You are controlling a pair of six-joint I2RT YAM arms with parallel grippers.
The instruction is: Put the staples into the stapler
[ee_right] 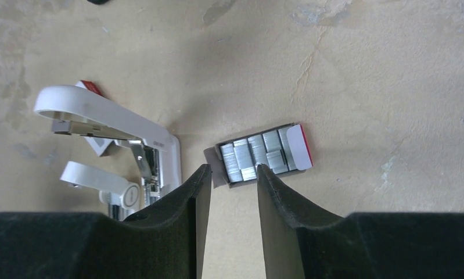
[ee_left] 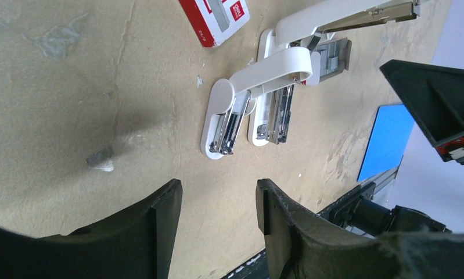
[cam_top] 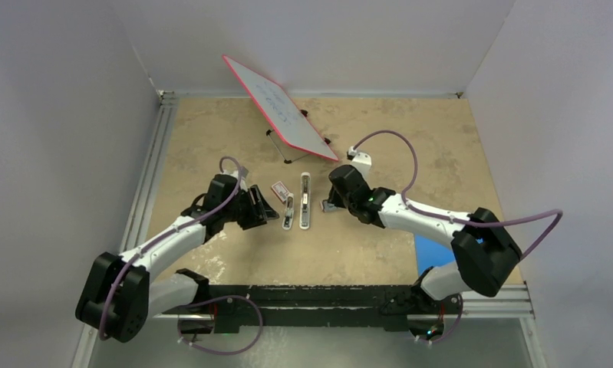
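Observation:
The white stapler [cam_top: 305, 201] lies open at mid-table, a smaller white stapler [cam_top: 288, 213] beside it. It shows in the left wrist view [ee_left: 258, 75] and the right wrist view [ee_right: 110, 116]. The red and white staples box [cam_top: 279, 188] lies just left of it, also in the left wrist view [ee_left: 215, 17]. An open grey tray of staple strips [ee_right: 264, 156] lies right of the stapler. My right gripper [ee_right: 229, 171] is open, its fingertips a little way above the tray. My left gripper [ee_left: 218, 192] is open and empty, a short way from the stapler's end.
A red-framed whiteboard [cam_top: 280, 107] stands tilted behind the stapler. A blue pad [cam_top: 430, 251] lies near the right arm's base, also in the left wrist view [ee_left: 386, 139]. White walls enclose the table on three sides.

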